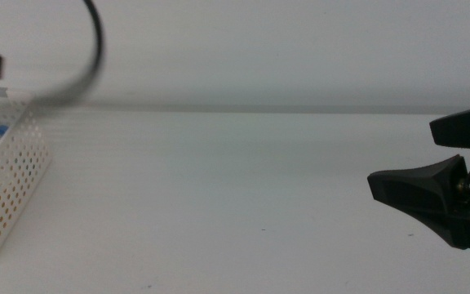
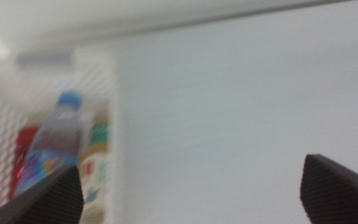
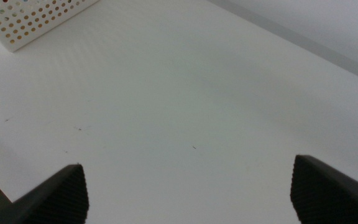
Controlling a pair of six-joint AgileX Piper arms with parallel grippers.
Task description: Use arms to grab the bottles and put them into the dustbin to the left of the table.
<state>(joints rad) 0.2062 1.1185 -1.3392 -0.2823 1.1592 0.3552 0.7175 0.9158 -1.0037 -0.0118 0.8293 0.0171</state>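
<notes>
Tabletop (image 1: 243, 196) spreads white and bare across its middle, which suggests the clearing is done. At its left edge sits one perforated white dustbin (image 1: 11, 184), placed where the left arm can drop things in. Inside it lie three containers: one blue-capped water bottle (image 2: 51, 146), one green-labelled juice bottle (image 2: 95, 165) and one red can (image 2: 25, 146), side by side. The left gripper (image 2: 191, 190) hangs over the dustbin's rim, jaws wide and empty. The right gripper (image 1: 431, 159) waits by the right edge, also spread wide, holding nothing.
</notes>
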